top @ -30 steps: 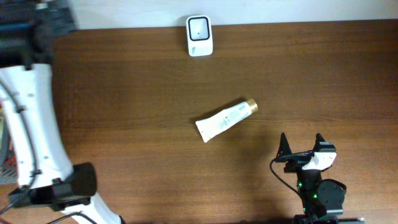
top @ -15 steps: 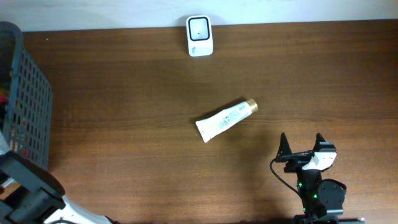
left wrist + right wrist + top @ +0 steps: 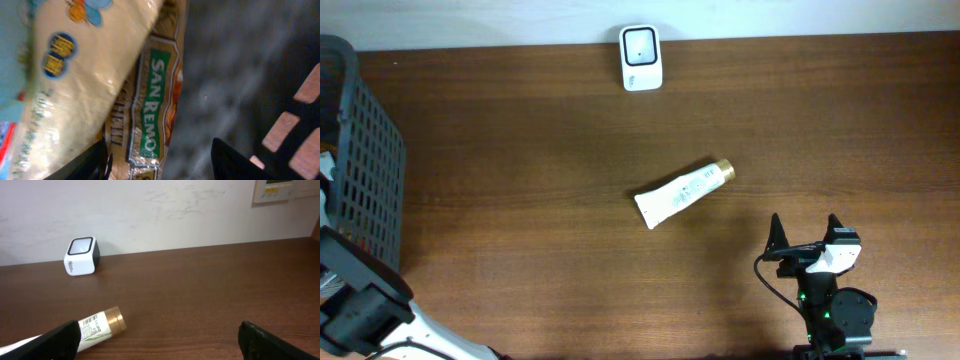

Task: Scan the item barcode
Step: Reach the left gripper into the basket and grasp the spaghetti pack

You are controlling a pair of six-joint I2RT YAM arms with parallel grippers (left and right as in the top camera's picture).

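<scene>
The left pincer [image 3: 159, 161] hung inside the basket [image 3: 370, 150] at the left edge of the bench [image 3: 520, 120]. Its jaws stood apart over a San Remo packet [image 3: 152, 100], clamped on nothing. The packet looked light, crinkly and slippery, and a hold across its narrow width seemed best. The right pincer [image 3: 805, 232] gaped empty, near right. The tube [image 3: 682, 193] lay mid-bench, with the scanner [image 3: 641, 44] at the far edge.

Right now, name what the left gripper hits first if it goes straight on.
Probably the San Remo packet in the basket: the left gripper points at its right edge, with bare basket floor just beside it. Depth is unclear.
</scene>
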